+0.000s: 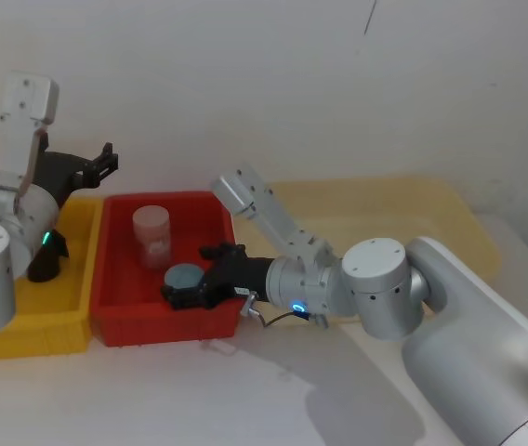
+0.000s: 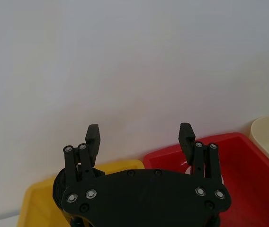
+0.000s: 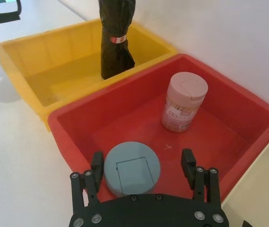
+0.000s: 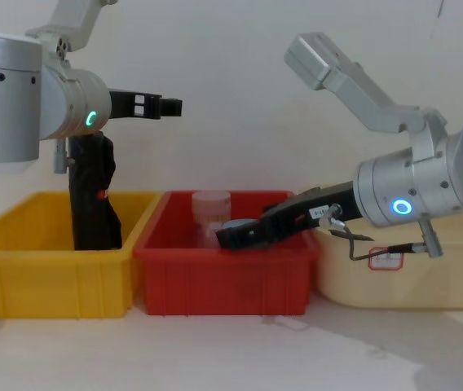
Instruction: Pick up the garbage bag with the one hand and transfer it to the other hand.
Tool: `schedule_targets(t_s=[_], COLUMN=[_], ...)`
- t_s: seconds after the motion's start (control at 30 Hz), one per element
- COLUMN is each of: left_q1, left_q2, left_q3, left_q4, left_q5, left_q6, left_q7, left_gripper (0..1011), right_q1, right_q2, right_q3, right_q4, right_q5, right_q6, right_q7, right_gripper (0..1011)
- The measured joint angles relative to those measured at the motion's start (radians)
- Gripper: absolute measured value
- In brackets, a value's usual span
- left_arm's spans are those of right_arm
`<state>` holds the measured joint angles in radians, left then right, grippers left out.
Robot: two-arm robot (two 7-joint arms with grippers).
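The garbage bag is in the yellow bin. My left gripper (image 1: 106,160) (image 2: 140,132) (image 4: 170,106), on the arm with the green light, hangs open and empty in the air above the yellow bin (image 1: 32,334). My right gripper (image 1: 192,274) (image 3: 142,161) (image 4: 227,236), on the arm with the blue light, is low inside the red bin (image 1: 166,330). It is open, with one finger on each side of a round grey-lidded container (image 3: 132,168) (image 1: 185,277). There is a gap on one side.
A lumpy black roll with a red band (image 3: 115,38) (image 4: 93,195) (image 1: 46,260) stands upright in the yellow bin (image 4: 44,277). A clear jar with a pale lid (image 1: 151,237) (image 3: 184,101) (image 4: 211,212) stands in the red bin (image 3: 63,132). A cream tray (image 1: 413,214) (image 4: 394,277) lies to the right.
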<state>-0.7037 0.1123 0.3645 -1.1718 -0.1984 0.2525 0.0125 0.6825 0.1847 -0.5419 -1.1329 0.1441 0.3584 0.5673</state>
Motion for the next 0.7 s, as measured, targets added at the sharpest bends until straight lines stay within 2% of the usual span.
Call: schedule_targets(t_s=[0.37,0.67,0.7], left_q1=[0.0,0.0,0.0], left_q2=[0.0,0.0,0.0], left_q3=[0.0,0.0,0.0], left_q4=[0.0,0.0,0.0], left_q5=[0.0,0.0,0.0], left_q6=[0.0,0.0,0.0], left_q7=[0.0,0.0,0.0], left_gripper=[1001,1001,1001], right_q1=[0.024,0.032,0.033], right_q2=[-0.014,-0.02,-0.02], right_q3=[-0.002,-0.003,-0.003], right_q4=[0.048,0.067,0.069], right_q5=[0.012,0.018,0.019], right_q6=[0.002,0.005,0.005], right_q7=[-0.008,-0.011,-0.011], right_gripper=[997,793,740])
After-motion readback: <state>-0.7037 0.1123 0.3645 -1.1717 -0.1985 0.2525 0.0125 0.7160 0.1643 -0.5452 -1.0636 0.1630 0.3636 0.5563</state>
